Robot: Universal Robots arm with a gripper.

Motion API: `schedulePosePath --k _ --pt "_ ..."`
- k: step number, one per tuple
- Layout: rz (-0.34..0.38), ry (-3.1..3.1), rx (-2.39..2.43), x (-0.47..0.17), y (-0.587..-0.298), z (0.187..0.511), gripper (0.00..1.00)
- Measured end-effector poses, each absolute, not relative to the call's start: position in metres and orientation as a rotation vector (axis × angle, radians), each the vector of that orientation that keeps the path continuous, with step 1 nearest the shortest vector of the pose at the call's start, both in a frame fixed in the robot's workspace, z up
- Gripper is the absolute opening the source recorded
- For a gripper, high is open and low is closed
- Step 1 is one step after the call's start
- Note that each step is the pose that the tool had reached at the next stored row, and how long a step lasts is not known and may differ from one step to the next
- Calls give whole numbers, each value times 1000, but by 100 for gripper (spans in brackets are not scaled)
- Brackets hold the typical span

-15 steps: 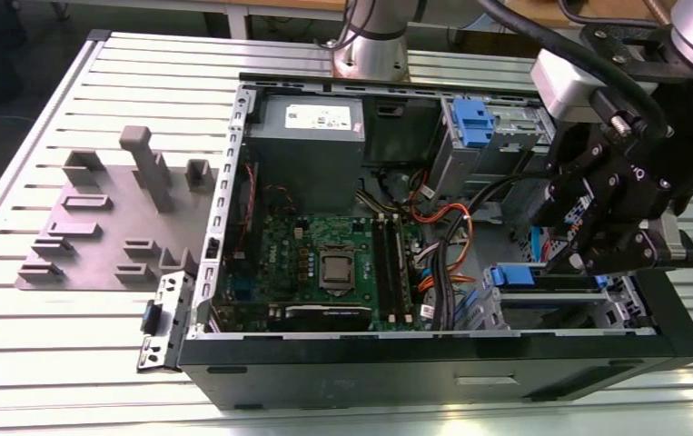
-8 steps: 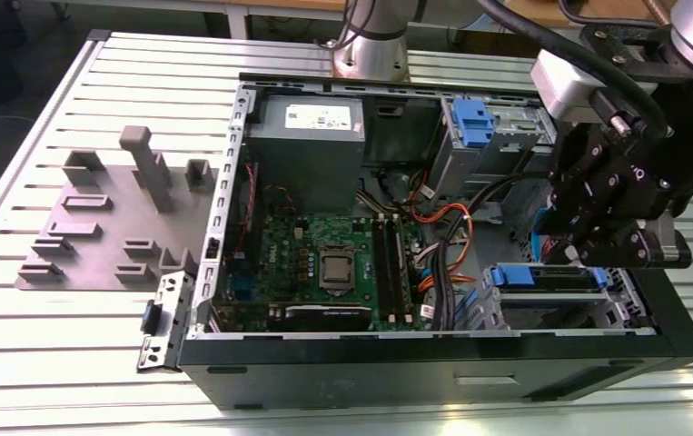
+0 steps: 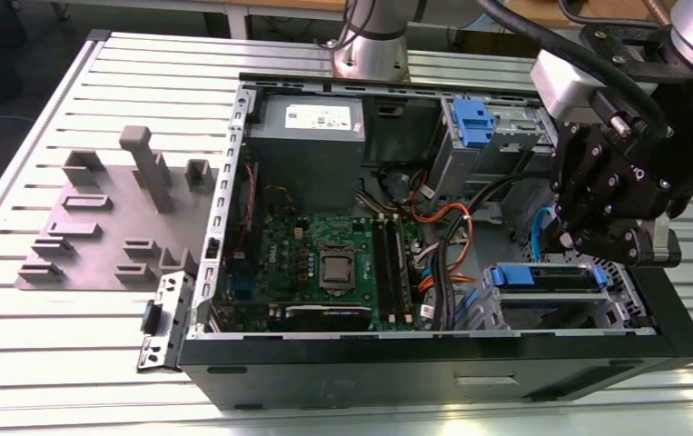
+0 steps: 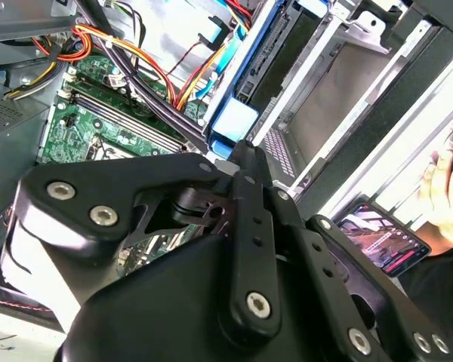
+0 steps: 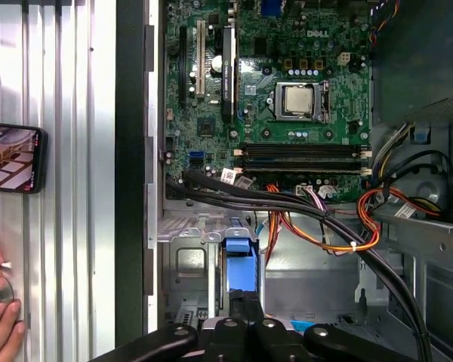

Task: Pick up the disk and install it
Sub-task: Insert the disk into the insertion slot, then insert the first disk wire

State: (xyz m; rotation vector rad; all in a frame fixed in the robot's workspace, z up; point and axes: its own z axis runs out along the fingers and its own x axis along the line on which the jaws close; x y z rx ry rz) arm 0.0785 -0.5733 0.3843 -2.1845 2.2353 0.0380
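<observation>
An open computer case (image 3: 443,359) lies on its side on the slatted metal table (image 3: 31,345), with the motherboard (image 3: 321,263) facing up. In the exterior view the arm's black fingers (image 3: 607,241) hang at about 3 o'clock in the picture, above the case's drive end.

The disk (image 3: 546,277), with its blue carrier bracket, sits in the drive cage (image 3: 618,304) at roughly 4 o'clock, just below and beside the fingers. In the first wrist view the blue bracket (image 5: 239,264) stands on edge in the metal cage (image 5: 189,260), right at the tips of the fingers (image 5: 245,313), which appear drawn together with no gap between them. Whether they touch the bracket I cannot tell. In the second wrist view the blue bracket end (image 4: 234,121) lies just past the closed finger tips (image 4: 245,162).

Orange, red and black cables (image 5: 325,226) run beside the cage. A grey power supply (image 3: 310,127) sits at 12 o'clock in the case. A grey fixture plate (image 3: 103,227) rests on the table at 9 o'clock. A person's hand (image 5: 0,320) and a phone (image 5: 11,158) lie on the table beside the case.
</observation>
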Motion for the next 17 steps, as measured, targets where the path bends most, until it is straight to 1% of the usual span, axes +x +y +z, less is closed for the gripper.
schedulePosePath --k 17 --pt "38 2235 -2184 80 -573 381 11"
